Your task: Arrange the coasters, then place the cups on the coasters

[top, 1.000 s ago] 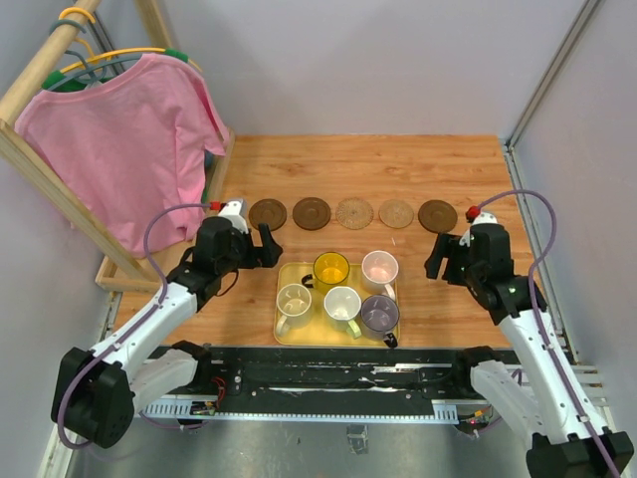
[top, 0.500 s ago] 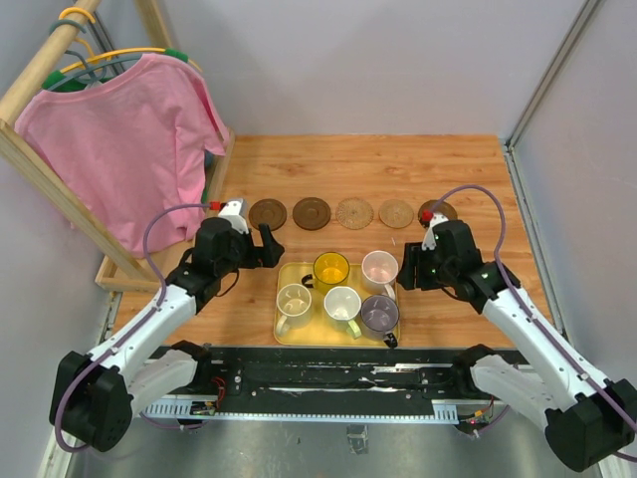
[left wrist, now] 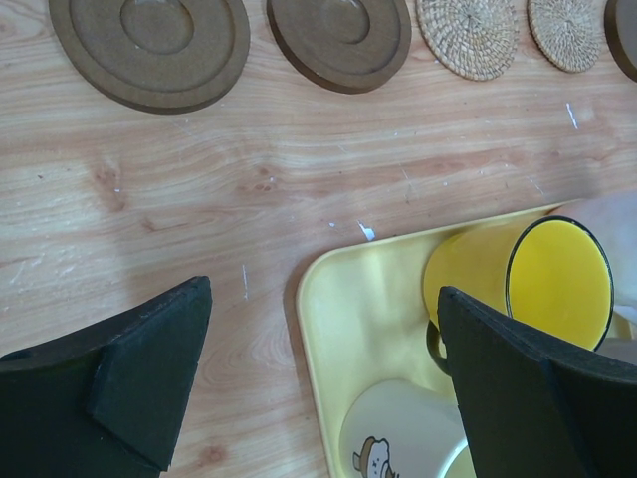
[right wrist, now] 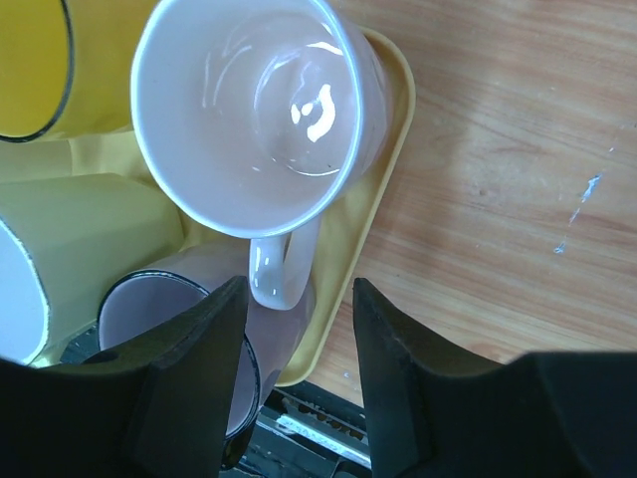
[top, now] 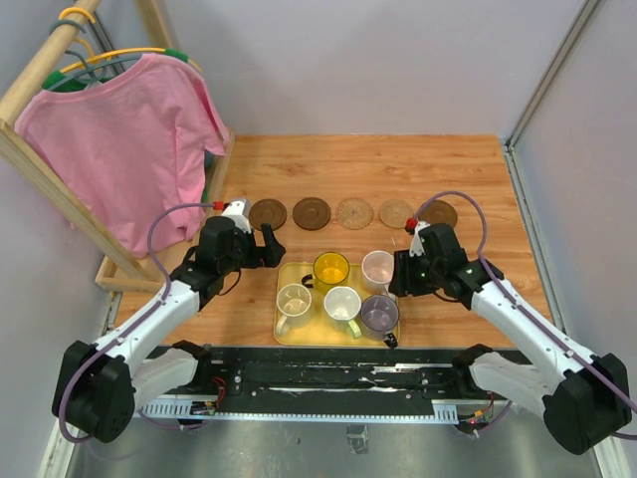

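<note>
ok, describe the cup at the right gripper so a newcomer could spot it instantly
Find the yellow tray on the table, holding five cups. Look in its far right corner, where the right gripper straddles a handle. It is the pale pink cup, unlike the yellow cup left of it and the grey-purple cup in the near right corner.

The tray point(top: 297, 273) lies near the front edge of the table point(top: 448, 169), about in the middle. In the tray stand five cups point(top: 341, 304), two in the back row and three in the front row. Behind the tray, apart from it, five coasters point(top: 354, 212) lie side by side in one row. Far left of the tray and behind it stands a rack point(top: 40, 70) with a shirt point(top: 129, 139) on it.
</note>
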Action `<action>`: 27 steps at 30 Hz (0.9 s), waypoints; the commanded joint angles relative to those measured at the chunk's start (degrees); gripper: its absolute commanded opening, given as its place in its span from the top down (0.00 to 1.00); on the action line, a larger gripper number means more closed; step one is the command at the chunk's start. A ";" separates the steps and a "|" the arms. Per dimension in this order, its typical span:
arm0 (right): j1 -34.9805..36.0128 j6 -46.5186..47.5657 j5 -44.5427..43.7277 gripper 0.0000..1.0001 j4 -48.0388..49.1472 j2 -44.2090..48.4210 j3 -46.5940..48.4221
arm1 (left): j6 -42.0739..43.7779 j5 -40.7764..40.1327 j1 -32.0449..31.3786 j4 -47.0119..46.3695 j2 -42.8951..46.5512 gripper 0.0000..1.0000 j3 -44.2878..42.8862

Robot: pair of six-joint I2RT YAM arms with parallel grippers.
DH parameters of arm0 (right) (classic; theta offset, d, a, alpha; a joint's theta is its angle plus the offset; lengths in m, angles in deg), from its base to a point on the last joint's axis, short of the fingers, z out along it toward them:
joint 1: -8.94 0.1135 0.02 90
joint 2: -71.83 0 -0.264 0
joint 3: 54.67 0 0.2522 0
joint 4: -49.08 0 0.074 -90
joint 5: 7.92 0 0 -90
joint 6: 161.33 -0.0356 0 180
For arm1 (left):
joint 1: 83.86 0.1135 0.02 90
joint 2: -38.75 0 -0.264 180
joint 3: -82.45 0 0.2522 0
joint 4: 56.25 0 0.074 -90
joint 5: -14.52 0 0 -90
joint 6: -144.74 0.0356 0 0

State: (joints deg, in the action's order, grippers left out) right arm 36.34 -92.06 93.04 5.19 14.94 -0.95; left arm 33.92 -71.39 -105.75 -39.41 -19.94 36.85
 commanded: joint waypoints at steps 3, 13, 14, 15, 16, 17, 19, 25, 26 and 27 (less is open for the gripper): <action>2.01 0.71 0.31 0.52 1.97 -2.79 -1.19 | 0.76 -0.40 -0.34 -2.19 -0.74 0.00 -0.96; 4.62 1.01 -2.96 0.53 4.44 -8.28 -1.39 | 1.30 -0.85 -0.28 -2.19 -1.36 0.00 -1.34; 5.04 1.04 -3.69 0.53 4.57 -8.80 -1.41 | 1.42 -0.88 -0.31 -2.26 -1.41 0.00 -1.32; 5.48 1.10 -4.49 0.53 4.62 -9.30 -1.40 | 1.44 -0.91 -0.26 -2.28 -1.56 0.00 -1.37; 5.88 1.05 -5.11 0.53 4.78 -9.75 -1.41 | 1.40 -0.89 -0.27 -2.28 -1.67 0.00 -1.39; 6.24 1.07 -5.68 0.53 4.96 -10.15 -1.47 | 1.46 -0.92 -0.26 -2.28 -1.82 0.00 -1.40; 6.81 0.89 -6.69 0.54 5.40 -10.79 -1.68 | 1.48 -0.93 -0.28 -2.32 -2.09 0.00 -1.49; 8.01 -0.10 -8.65 0.56 6.73 -11.29 -2.44 | 1.57 -1.01 -0.29 -2.44 -2.39 0.01 -1.32; 8.16 -0.15 -9.10 0.58 6.70 -11.24 -2.54 | 1.57 -1.02 -0.34 -2.45 -2.42 0.00 -1.27; 8.27 -0.19 -9.52 0.60 6.72 -11.16 -2.67 | 1.57 -1.02 -0.28 -2.52 -2.47 0.00 -1.23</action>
State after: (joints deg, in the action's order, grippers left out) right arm 43.16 -91.93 86.62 11.22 3.97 -2.32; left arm 34.84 -71.89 -105.75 -39.85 -22.13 36.83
